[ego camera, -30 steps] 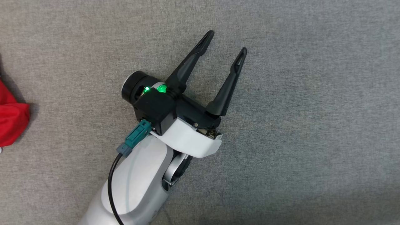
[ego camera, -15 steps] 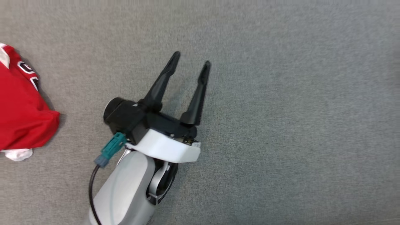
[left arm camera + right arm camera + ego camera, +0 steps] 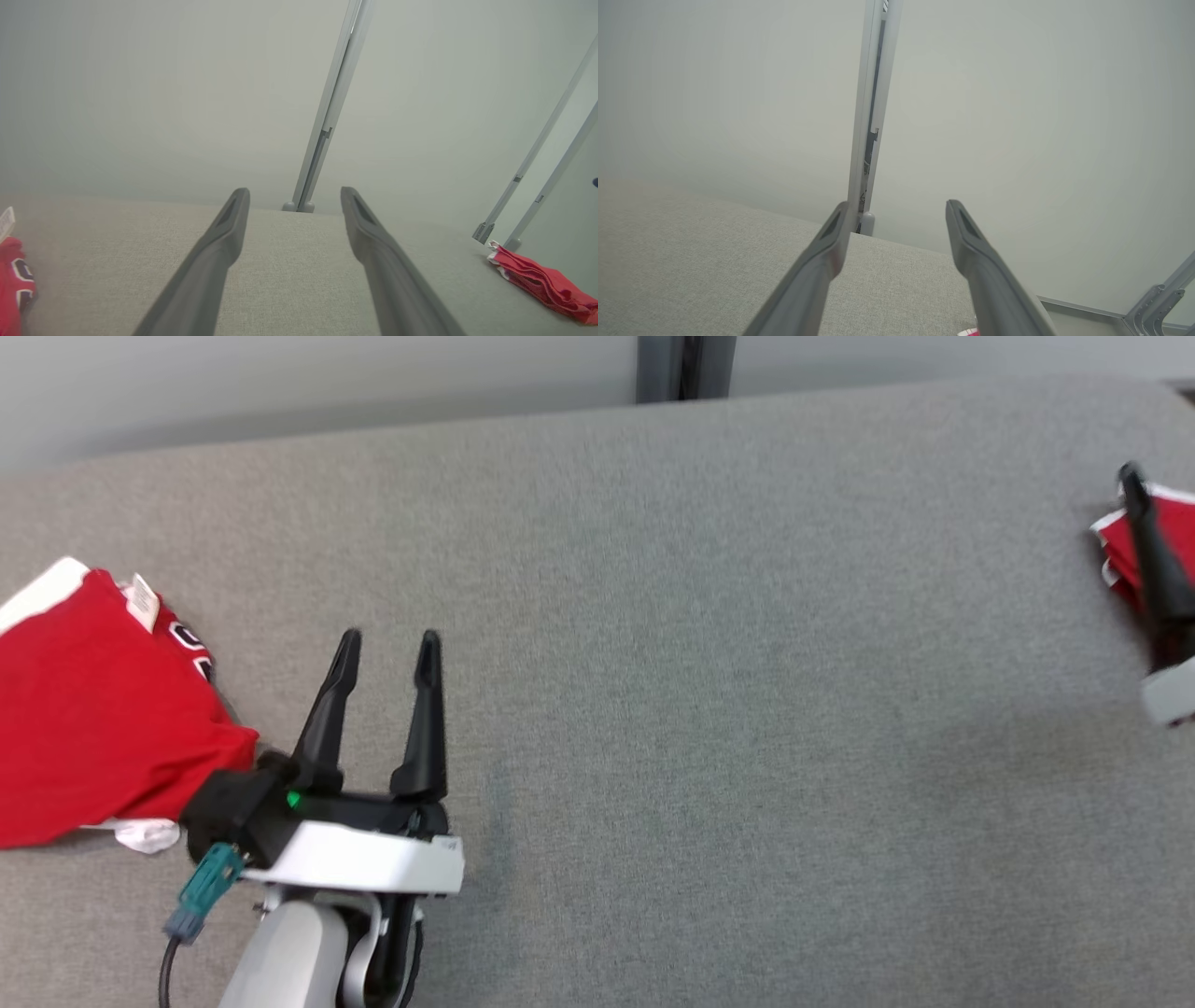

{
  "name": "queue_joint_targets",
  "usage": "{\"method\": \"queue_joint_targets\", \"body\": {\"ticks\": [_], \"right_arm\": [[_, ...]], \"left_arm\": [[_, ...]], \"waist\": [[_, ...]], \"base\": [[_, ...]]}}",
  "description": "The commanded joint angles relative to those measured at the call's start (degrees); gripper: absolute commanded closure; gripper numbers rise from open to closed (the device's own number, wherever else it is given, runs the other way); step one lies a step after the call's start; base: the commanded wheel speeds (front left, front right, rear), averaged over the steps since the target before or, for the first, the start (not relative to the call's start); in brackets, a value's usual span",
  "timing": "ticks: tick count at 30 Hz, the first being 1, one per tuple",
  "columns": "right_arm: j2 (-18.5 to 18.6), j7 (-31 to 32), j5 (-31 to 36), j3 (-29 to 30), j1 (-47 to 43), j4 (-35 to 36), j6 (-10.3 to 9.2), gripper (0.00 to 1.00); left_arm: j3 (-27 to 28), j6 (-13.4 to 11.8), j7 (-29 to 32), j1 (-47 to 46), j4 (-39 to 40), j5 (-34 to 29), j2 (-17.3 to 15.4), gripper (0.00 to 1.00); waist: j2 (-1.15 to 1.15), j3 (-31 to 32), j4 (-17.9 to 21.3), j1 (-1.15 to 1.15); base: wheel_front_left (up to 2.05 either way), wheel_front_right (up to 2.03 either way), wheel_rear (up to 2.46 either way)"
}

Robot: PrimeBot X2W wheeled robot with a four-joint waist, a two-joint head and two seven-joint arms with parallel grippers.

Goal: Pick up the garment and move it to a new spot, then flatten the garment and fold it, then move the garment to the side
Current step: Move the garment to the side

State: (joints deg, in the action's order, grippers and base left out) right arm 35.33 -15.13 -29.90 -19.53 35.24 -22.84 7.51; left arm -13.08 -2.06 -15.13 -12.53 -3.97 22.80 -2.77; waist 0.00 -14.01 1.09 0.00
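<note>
Garment [image 3: 103,719] is seen bunched at the left of the grey surface [image 3: 653,663], just beside the left gripper [image 3: 389,639]; it and the right gripper [image 3: 897,206] are spread wide, nothing held. The second red cloth [image 3: 537,280], far right and alike in colour, could be taken by mistake

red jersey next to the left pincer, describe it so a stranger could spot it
On the grey fabric surface, look to the robot's left end, beside the open left pincer. The red jersey lies bunched there; unlike the red cloth at the far right, it shows a small white tag and dark lettering.
</note>
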Motion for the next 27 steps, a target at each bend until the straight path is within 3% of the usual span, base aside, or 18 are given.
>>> {"method": "queue_joint_targets", "body": {"ticks": [1,8,13,20,27], "right_arm": [[-2.28,-0.02,1.76,2.4,-3.45,2.5,-0.03,0.0],[-12.25,-0.02,9.16,9.39,-16.55,12.7,-0.03,0.0],[-16.67,-0.02,12.09,11.58,-22.92,15.44,-0.03,0.0],[-21.27,-0.02,15.42,14.12,-30.9,17.64,-0.03,0.0],[-23.29,-0.02,17.35,14.01,-33.34,17.22,-0.04,0.0]], "left_arm": [[1.3,0.36,0.01,1.75,-0.06,-0.34,-0.26,0.0],[4.17,1.27,0.02,8.2,-0.97,-0.48,-0.24,0.0],[4.14,0.65,0.01,11.47,-0.41,0.73,-0.25,0.0],[2.54,-0.62,0.01,15.44,1.16,1.24,-0.24,0.0],[1.54,-1.2,0.01,16.54,1.36,0.27,-0.25,0.0]], "waist": [[0.0,3.46,-0.31,0.0],[0.0,9.38,-1.09,0.0],[0.0,11.61,-1.89,0.0],[0.0,13.7,-3.69,0.0],[0.0,14.07,-4.24,0.0]], "base": [[0.0,0.0,0.0],[0.0,0.0,0.0],[0.0,0.0,0.0],[0.0,0.0,0.0],[0.0,0.0,0.0]]}}
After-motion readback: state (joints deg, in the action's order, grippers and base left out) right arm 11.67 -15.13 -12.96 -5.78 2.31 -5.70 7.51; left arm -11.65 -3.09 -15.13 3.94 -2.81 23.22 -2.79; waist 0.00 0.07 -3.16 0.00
